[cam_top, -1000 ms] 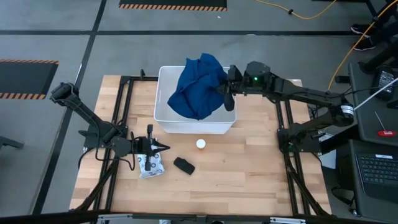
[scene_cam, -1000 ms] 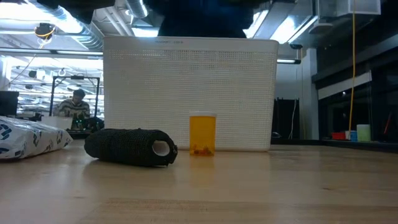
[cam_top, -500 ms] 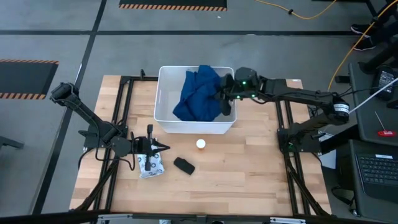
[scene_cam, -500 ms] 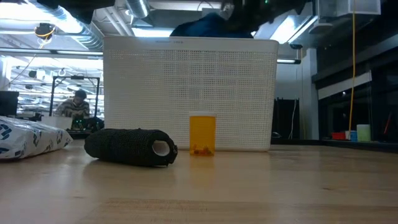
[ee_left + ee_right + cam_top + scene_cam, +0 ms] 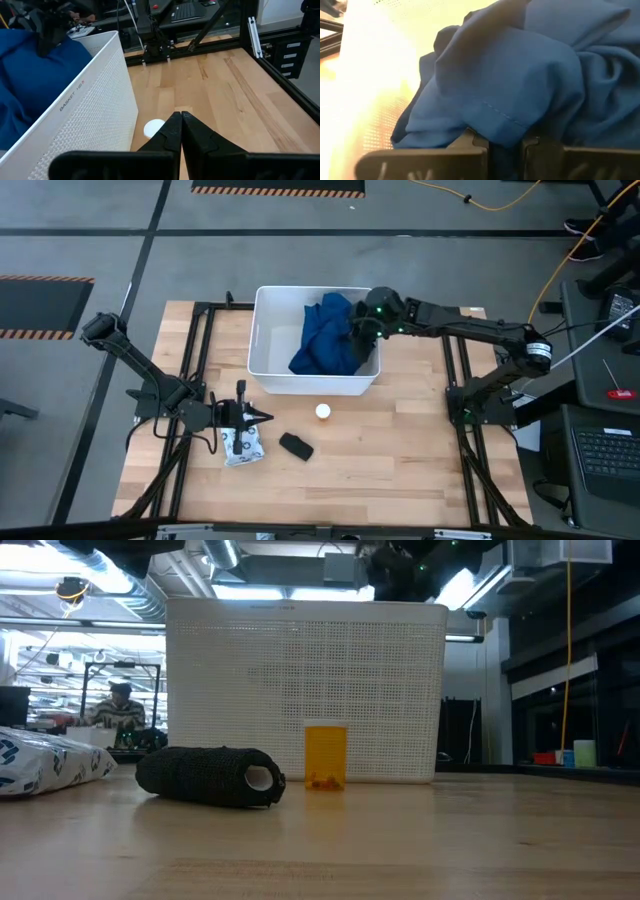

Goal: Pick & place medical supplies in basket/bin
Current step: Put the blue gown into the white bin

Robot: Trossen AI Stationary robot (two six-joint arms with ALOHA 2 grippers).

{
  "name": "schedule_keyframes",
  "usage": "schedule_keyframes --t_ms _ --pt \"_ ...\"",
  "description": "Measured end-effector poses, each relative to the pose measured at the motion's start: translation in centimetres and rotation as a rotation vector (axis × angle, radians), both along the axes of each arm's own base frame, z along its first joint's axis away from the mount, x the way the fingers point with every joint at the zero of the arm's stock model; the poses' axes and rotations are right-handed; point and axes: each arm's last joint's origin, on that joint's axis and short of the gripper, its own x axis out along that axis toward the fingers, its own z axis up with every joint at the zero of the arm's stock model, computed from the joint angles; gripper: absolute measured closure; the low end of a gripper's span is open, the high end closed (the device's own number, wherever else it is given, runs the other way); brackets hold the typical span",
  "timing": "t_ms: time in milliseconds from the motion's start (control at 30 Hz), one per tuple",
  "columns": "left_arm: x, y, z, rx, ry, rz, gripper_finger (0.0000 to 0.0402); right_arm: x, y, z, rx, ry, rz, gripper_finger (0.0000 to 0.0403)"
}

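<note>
right gripper [image 5: 362,332] pinching the dark-blue cloth [image 5: 325,335] inside the white tub [image 5: 262,345]; soft, limp, light fabric, best held by a bunched fold; left gripper [image 5: 262,418] pressed together beside the packet [image 5: 241,446].

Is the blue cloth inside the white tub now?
Yes, inside. The blue cloth lies bunched within the white tub, with the right gripper shut on it.

I see a yellow cable [image 5: 560,255] trailing across the floor. A laptop keyboard [image 5: 605,452] sits right of my table, and a person [image 5: 115,708] sits far behind it.
</note>
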Motion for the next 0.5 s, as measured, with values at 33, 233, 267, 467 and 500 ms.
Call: schedule_keyframes --t_ms 33,233,267,467,500 --pt "0.0 0.0 0.0 0.000 0.000 0.000 0.0398 0.0 0.0 0.3 -0.004 0.008 -0.008 0.0377" --pt "0.0 0.0 0.0 0.000 0.000 0.000 0.0398 -0.3 0.0 1.5 0.011 0.044 -0.041 0.0377" --pt "0.0 0.0 0.0 0.000 0.000 0.000 0.0398 -0.3 0.0 1.6 0.015 0.053 -0.043 0.0377" --pt "0.0 0.0 0.0 -0.001 -0.002 0.000 0.0398 1.3 -0.6 1.3 0.044 0.165 -0.040 0.0377" --pt "0.0 0.0 0.0 -0.002 -0.003 0.000 0.0398 1.7 -0.8 1.3 0.047 0.184 -0.037 0.0377"
